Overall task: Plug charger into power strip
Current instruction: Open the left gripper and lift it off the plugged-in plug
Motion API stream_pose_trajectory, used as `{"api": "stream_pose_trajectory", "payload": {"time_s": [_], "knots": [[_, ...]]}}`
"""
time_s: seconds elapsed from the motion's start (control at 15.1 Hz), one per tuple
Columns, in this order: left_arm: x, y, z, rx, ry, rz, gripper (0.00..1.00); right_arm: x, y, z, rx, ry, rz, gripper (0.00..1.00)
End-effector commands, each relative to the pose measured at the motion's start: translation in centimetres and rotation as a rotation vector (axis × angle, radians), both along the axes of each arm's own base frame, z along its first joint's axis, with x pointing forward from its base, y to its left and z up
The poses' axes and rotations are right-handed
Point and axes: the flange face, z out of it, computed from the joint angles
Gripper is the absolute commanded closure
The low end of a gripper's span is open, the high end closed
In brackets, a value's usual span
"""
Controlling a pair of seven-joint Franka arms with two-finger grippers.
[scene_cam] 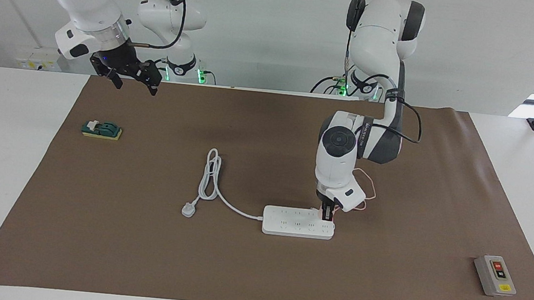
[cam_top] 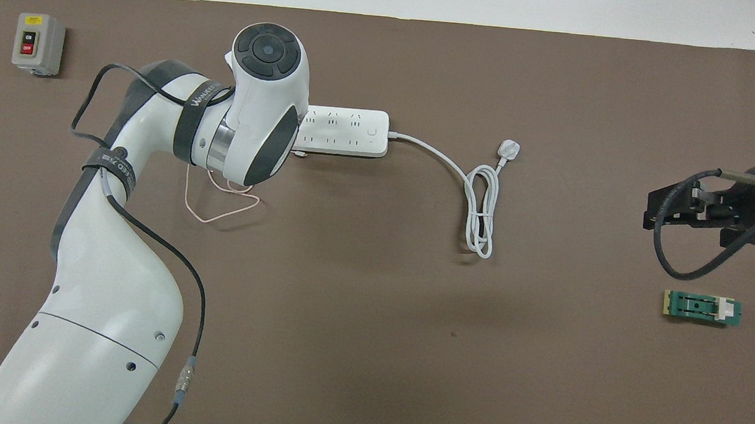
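The pink charger seems to be pinched tight in the left gripper, right on the end of the white power strip nearest the left arm. The right gripper is held open in the air, waiting above the table edge.

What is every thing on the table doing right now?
Small pale-pink cube charger: held by the left gripper at the strip's end socket.
Long white power strip: flat on the mat, own plug lying loose.
Thin pink cable: looped, slack.
Grey button box: untouched.
Green block on a yellow sponge: untouched.
Right gripper: open, waiting above the mat.
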Motion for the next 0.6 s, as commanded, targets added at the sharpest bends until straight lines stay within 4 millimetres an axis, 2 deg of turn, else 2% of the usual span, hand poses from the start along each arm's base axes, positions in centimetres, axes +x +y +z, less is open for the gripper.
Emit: {"api": "stream_pose_trajectory", "payload": {"time_s": [0.0,0.07,0.53], "knots": [[0.5,0.3,-1.7,-0.035,0.023,-0.033,0.18,-0.4,-0.5,0.3,-0.011,0.006,0.017,0.00],[0.5,0.7,-0.4,-0.044,0.016,-0.028,0.00,-0.4,-0.5,0.4,-0.011,0.005,0.017,0.00],[0.3,4.4,8.8,-0.114,0.005,-0.072,0.00,-0.4,-0.6,0.4,-0.011,0.005,0.015,0.00]]}}
